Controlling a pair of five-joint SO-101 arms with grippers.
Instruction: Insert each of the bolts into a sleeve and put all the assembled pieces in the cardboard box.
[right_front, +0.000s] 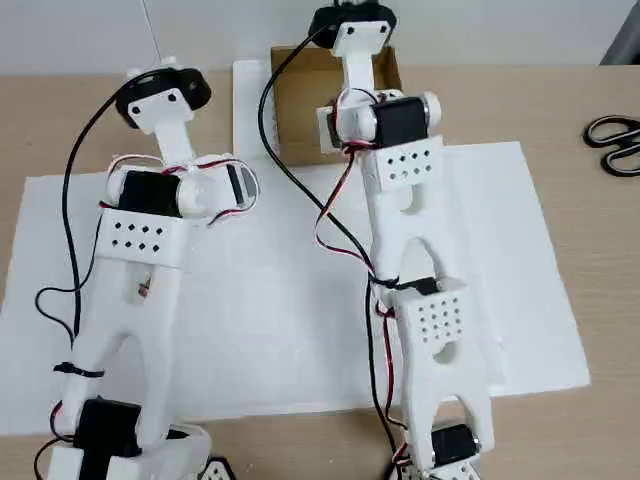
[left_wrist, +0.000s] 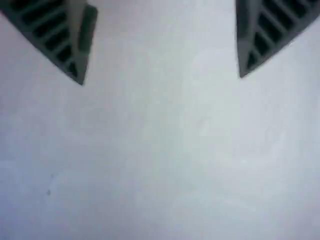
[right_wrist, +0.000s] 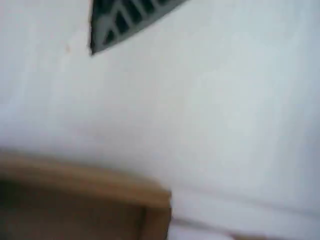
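The left end effector (left_wrist: 160, 79) is wide open and holds nothing. Bare white sheet (right_front: 280, 300) lies under the gap between its jaws, a posture that reads as ready for a pick rather than mid-carry. The right end effector (right_front: 352, 18) hangs at the cardboard box (right_front: 300, 110), and the right wrist view shows the box's brown wall close beneath it. Whether it is open, closed or loaded cannot be told. Its position suggests a deposit into the box, or a check of it. The box stands on the far side of the worktop (right_front: 600, 300), at the far edge of the sheet, and the right arm is stretched along the sheet to reach it. The left arm sits beside the right arm and is folded shorter, with its end effector roughly level with the box but apart from it on the left. The strip of sheet between the two arms gives the broadest room for travel. The cables (right_front: 330, 220) of the right arm loop into that strip, however, and are judged a likely snag point for any crossing move. The box walls limit any approach to one from above. The scissors (right_front: 612, 143) lie on bare worktop beyond the sheet's right edge, apart from both arms.
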